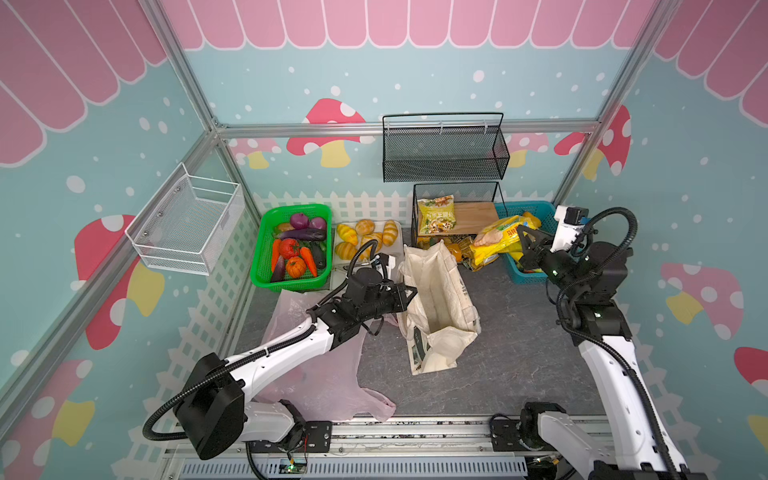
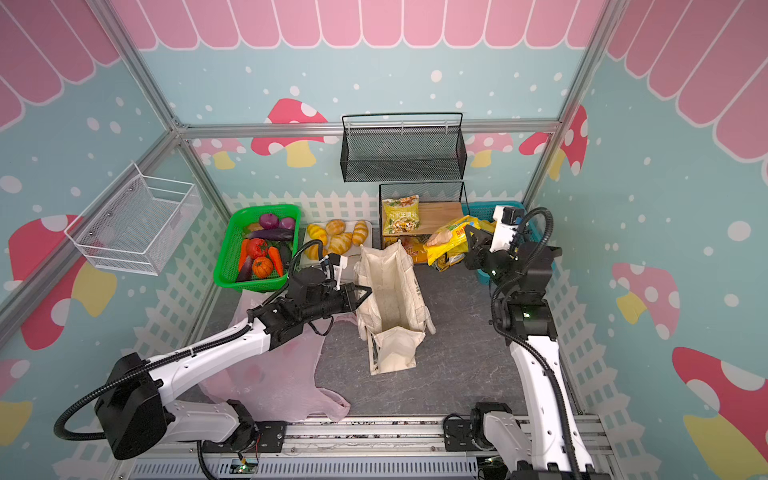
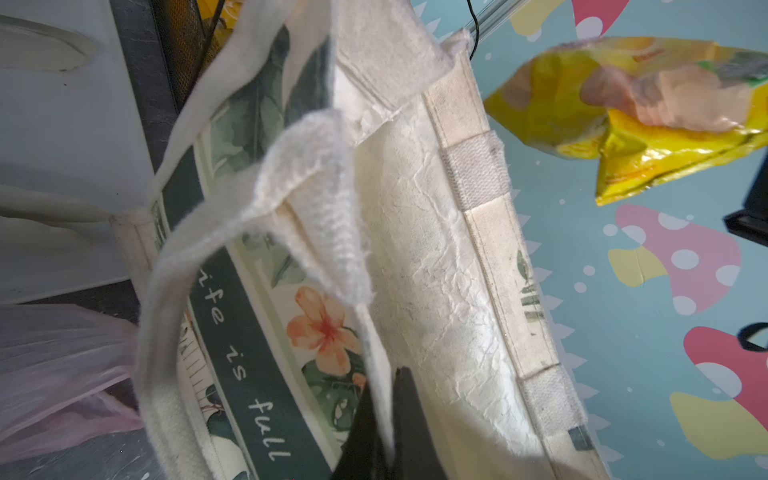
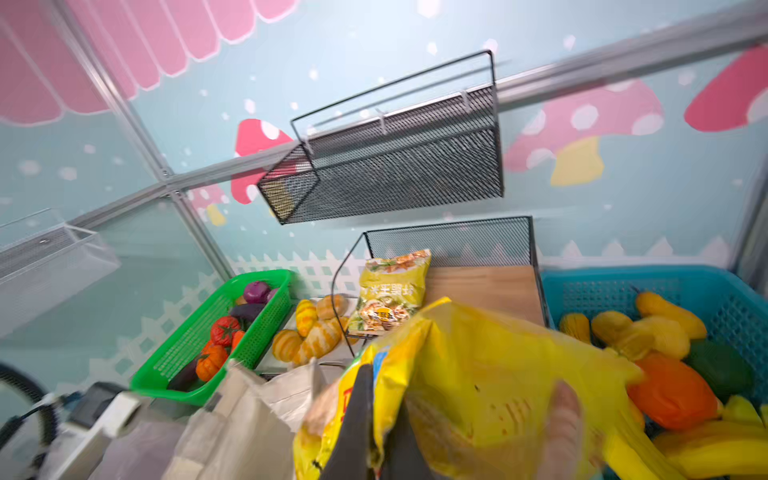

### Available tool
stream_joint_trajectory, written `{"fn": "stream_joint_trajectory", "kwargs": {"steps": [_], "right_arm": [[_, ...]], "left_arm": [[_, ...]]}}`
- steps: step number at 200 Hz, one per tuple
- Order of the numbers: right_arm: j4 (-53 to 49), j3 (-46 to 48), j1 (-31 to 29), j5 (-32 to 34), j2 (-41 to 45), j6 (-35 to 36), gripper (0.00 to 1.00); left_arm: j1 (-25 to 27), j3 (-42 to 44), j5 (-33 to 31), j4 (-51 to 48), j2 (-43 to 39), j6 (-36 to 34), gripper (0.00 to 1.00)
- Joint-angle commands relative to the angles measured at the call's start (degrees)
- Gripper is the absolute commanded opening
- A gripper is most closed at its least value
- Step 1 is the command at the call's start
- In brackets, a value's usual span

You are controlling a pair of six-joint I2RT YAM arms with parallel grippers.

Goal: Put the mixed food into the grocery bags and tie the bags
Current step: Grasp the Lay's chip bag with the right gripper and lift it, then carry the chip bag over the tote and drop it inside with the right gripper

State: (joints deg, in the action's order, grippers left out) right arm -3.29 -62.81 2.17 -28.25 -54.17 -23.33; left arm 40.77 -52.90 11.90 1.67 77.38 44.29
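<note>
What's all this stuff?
canvas tote: one, cream, open, centre
pink plastic bag: one, pink, flat, front left
chip bag: one, yellow, held aloft
snack packet: one, green-yellow, on wooden shelf
toy vegetables: several, mixed colours, in green basket
bread rolls: several, golden, beside green basket
blue basket: one, blue, back right
black mesh basket: one, black, back wall
white mesh basket: one, white, left wall
left end effector: one, black, shut on canvas tote
right end effector: one, black, shut on chip bag

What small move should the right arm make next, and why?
Probably carry the yellow chip bag across, over the open mouth of the canvas tote. The right pincer is shut on the bag, held in the air, and the left pincer is shut on the tote's edge.
</note>
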Motion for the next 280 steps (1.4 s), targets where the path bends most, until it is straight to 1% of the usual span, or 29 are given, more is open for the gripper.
{"fn": "stream_joint_trajectory", "kwargs": {"steps": [1, 23, 39, 70, 92, 106, 153, 167, 196, 229, 247, 280], "right_arm": [[-9.3, -4.6, -1.1, -12.5, 1.0, 4.5, 0.00], [-10.5, -6.0, -3.4, -20.0, 2.2, 4.5, 0.00], [-10.6, -6.1, -6.6, -22.5, 2.6, 4.5, 0.00], [-12.2, -7.1, -16.5, -22.0, 0.5, 6.4, 0.00], [-12.0, -7.8, -20.6, -22.2, -1.5, 7.1, 0.00], [-11.7, -7.5, -21.2, -22.9, -2.9, 7.4, 0.00], [-13.8, -6.7, -21.6, -22.1, -7.1, 9.1, 0.00], [-13.9, -8.7, -22.6, -22.4, -7.4, 9.2, 0.00], [-15.8, -15.9, -24.6, -21.7, -8.7, 10.3, 0.00], [-20.1, -21.0, -24.6, -18.4, -10.2, 12.4, 0.00], [-20.6, -20.7, -24.7, -17.7, -10.8, 12.7, 0.00], [-21.7, -17.2, -24.6, -16.0, -11.7, 14.9, 0.00]], "left_arm": [[-0.6, 0.2, 0.5, 2.8, 1.0, -0.9, 0.00], [-0.6, -0.3, 1.7, 3.4, 1.8, -0.5, 0.00], [-0.6, -0.6, 2.4, 3.6, 2.2, -0.2, 0.00], [-0.6, -0.8, 2.6, 3.6, 2.3, -0.3, 0.00], [-0.6, -0.8, 2.5, 3.3, 2.1, -0.6, 0.00], [-0.6, -0.8, 2.4, 3.1, 1.9, -0.8, 0.00], [-0.6, -1.1, 2.9, 1.7, 1.5, -2.2, 0.00], [-0.6, -1.5, 2.9, 1.2, 1.6, -2.7, 0.00], [-0.6, -1.6, 3.0, 1.1, 1.7, -2.8, 0.00], [-0.5, -1.4, 2.9, 0.8, 1.5, -3.1, 0.00], [-0.6, -1.3, 2.7, 0.5, 1.2, -3.3, 0.00], [-0.6, -1.2, 2.5, 0.1, 0.6, -3.9, 0.00]]}}
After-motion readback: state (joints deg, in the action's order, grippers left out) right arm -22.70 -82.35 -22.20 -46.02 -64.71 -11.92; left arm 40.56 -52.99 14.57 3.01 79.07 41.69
